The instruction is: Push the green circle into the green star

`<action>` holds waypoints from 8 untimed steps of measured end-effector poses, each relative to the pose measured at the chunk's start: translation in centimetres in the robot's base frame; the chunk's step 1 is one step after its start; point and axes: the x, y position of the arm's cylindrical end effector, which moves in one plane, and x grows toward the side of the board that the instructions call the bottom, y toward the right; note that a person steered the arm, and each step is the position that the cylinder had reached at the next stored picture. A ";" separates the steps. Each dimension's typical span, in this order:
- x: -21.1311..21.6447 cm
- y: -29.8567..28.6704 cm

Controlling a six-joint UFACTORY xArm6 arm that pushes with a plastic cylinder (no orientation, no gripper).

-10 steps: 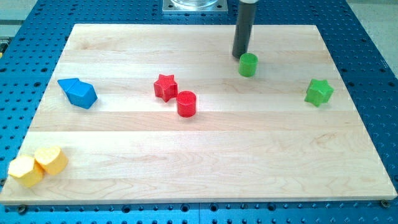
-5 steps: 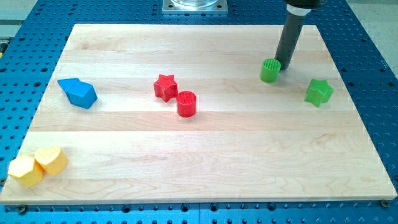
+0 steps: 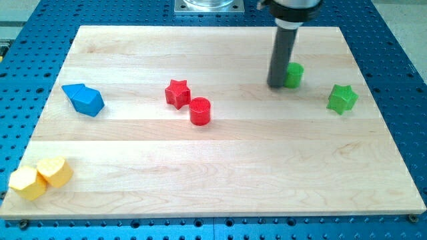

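The green circle (image 3: 294, 75) sits on the wooden board (image 3: 220, 167) toward the view's upper right. The green star (image 3: 342, 99) lies to its right and a little lower, apart from it. My dark rod comes down from the view's top, and my tip (image 3: 277, 85) rests right at the green circle's left side, partly covering it.
A red star (image 3: 177, 93) and a red circle (image 3: 200, 111) sit together near the board's middle. Two blue blocks (image 3: 83, 99) lie at the left. Two yellow blocks (image 3: 40, 177) lie at the bottom left corner. A metal base (image 3: 208, 6) is at the top.
My tip went from the circle's upper left to its right, then to its left side. The green circle has moved right, toward the green star.
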 end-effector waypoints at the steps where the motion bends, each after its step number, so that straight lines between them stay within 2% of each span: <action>1: -1.7 3.2; 3: -2.1 1.4; 4: -5.5 2.3; 5: -5.8 5.5; 6: -3.8 9.7; 7: -1.1 11.0; 8: -0.1 11.0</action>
